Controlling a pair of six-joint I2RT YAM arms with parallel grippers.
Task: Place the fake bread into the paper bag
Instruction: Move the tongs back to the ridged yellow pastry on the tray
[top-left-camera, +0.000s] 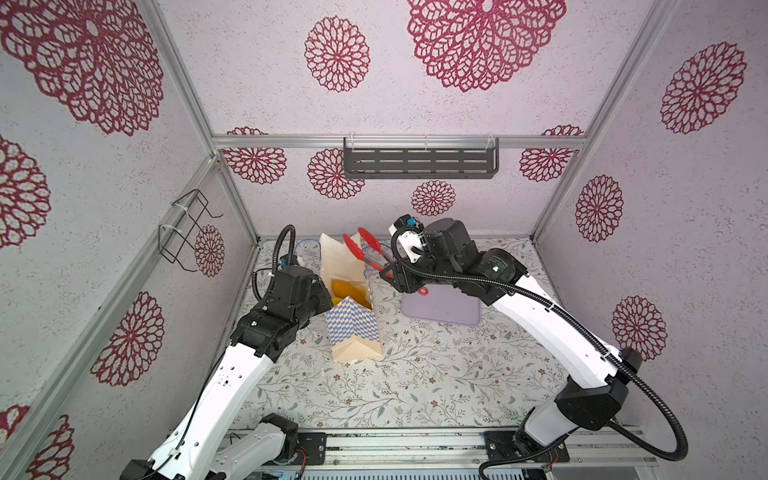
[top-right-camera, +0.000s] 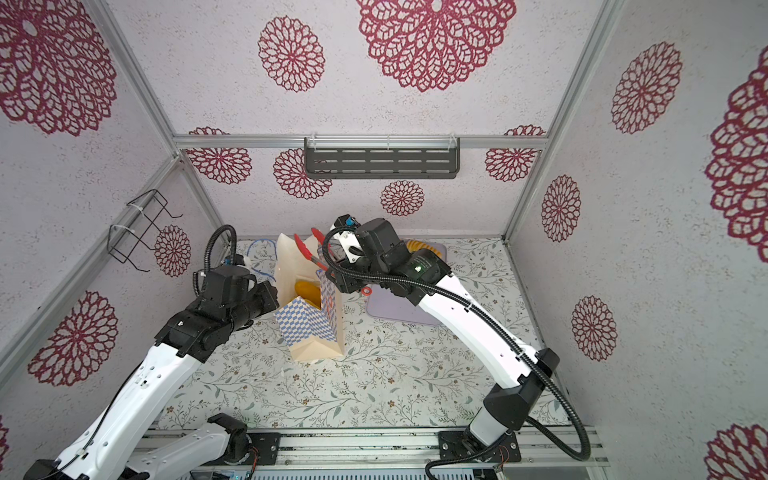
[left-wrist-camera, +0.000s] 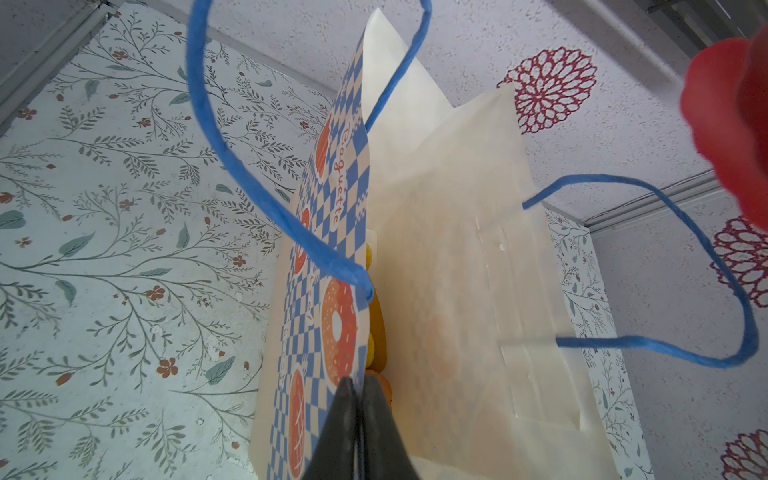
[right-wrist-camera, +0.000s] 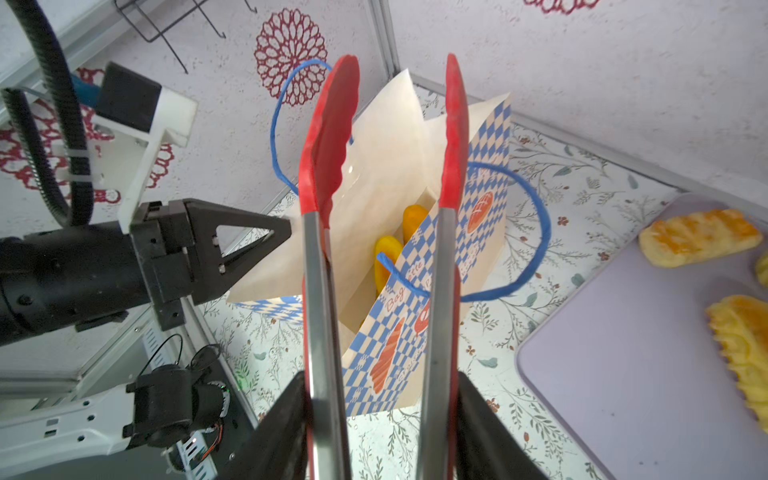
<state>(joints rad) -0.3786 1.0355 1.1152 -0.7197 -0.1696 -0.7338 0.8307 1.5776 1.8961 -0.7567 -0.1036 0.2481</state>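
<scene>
The paper bag (top-left-camera: 353, 328) stands upright, mouth up, its opening running 12 to 6 o'clock in both top views, fake bread (right-wrist-camera: 388, 253) on end inside. From 9 o'clock the left gripper (left-wrist-camera: 358, 388) is clenched on its rim; the right gripper (right-wrist-camera: 381, 376) grasps red tongs (right-wrist-camera: 320, 291) pointing toward 10 o'clock, tips apart.

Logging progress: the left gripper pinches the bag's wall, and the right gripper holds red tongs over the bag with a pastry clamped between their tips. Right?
Not quite: in the right wrist view the red tongs are empty, tips apart with nothing between them. The rest stands: the left gripper pinches the wall of the paper bag and the right gripper holds the tongs over it.
</scene>
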